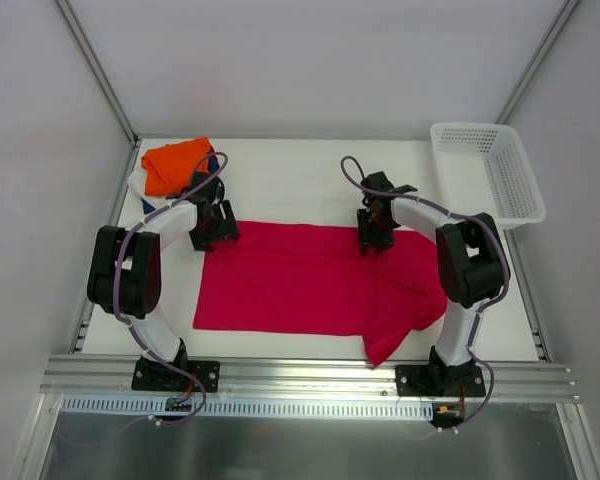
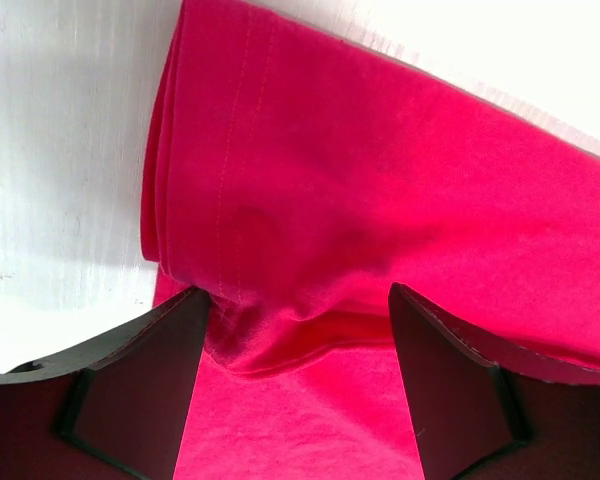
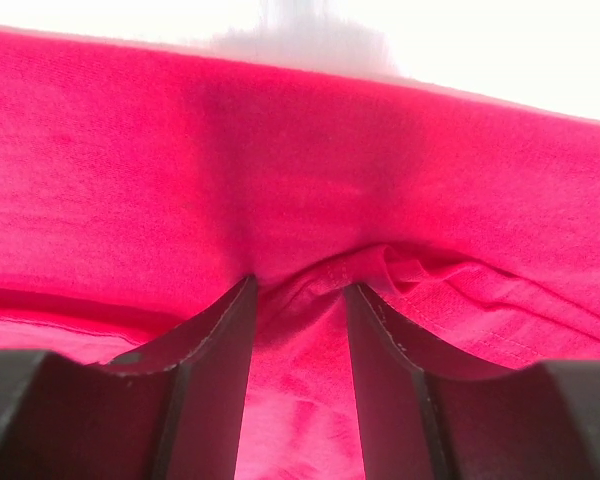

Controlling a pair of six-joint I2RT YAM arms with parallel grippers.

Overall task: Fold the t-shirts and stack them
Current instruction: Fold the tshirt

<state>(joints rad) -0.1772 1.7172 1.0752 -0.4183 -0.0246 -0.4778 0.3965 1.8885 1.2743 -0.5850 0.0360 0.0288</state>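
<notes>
Crimson t-shirt (image 1: 300, 285) lies spread across the tabletop (image 1: 290, 180), one sleeve trailing toward my near right base. At its far edge my right pincer (image 3: 300, 290) is half-closed, with a gathered tuck of cloth loose between the jaws. My left pincer (image 2: 295, 300), on the far left corner, stands wide, tips astride a small ruck, no bite that I can see. Judgement: close both on the layered edge first, then lift both level, keep the edge taut, and draw it nearward square to the near hem. Beyond, far left, the orange tee (image 1: 175, 163) sits folded.
</notes>
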